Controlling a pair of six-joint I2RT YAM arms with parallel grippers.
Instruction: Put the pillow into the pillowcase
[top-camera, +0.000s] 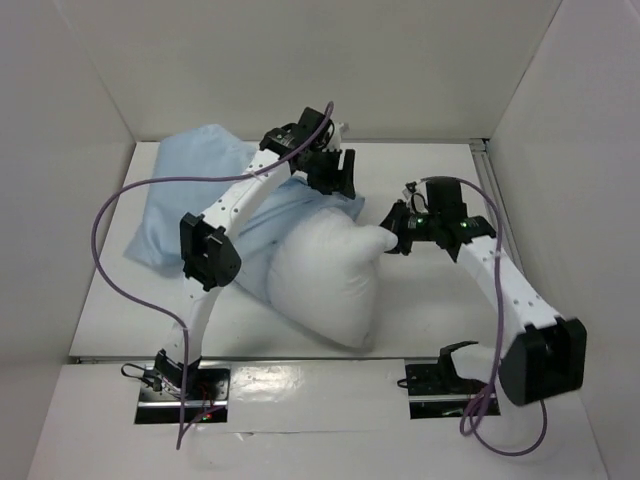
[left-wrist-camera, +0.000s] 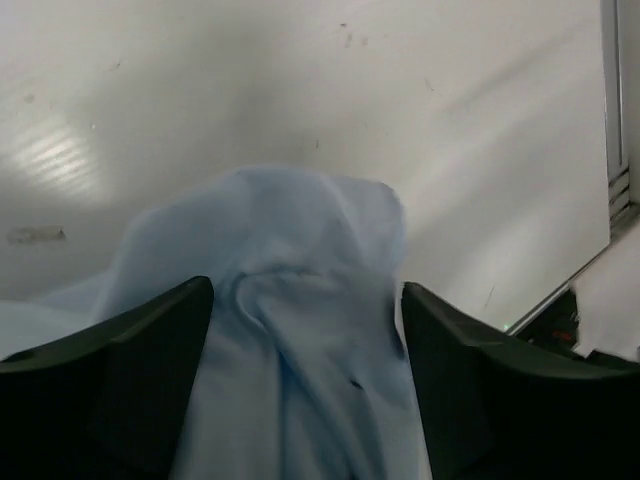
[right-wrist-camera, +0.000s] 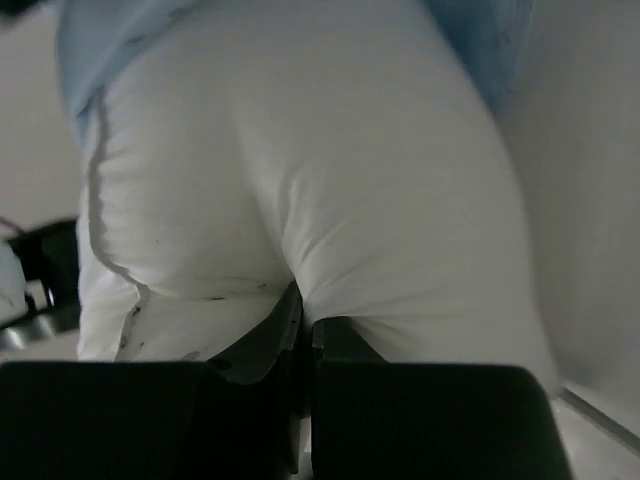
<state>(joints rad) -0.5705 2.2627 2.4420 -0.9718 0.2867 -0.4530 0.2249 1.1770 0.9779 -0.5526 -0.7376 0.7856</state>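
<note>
Right wrist view: my right gripper (right-wrist-camera: 300, 315) is clenched on a corner of the pillow (right-wrist-camera: 300, 160), which bulges just ahead of it. My left gripper (left-wrist-camera: 305, 330) stands released, with the pillowcase (left-wrist-camera: 290, 250) draped loose between its jaws. I'd pinch one hem layer only, lift the mouth open, then feed that corner in.

A fat white pillow (top-camera: 325, 285) half out of a thin blue pillowcase (top-camera: 190, 200).
The pillow is big, soft and puffy, and it lies in the middle of the tabletop (top-camera: 425, 325). Its right corner is pulled out to a point. The pillowcase is light blue, flat and wrinkly, and it lies to the far left. Its near edge lies over the pillow's far end.
</note>
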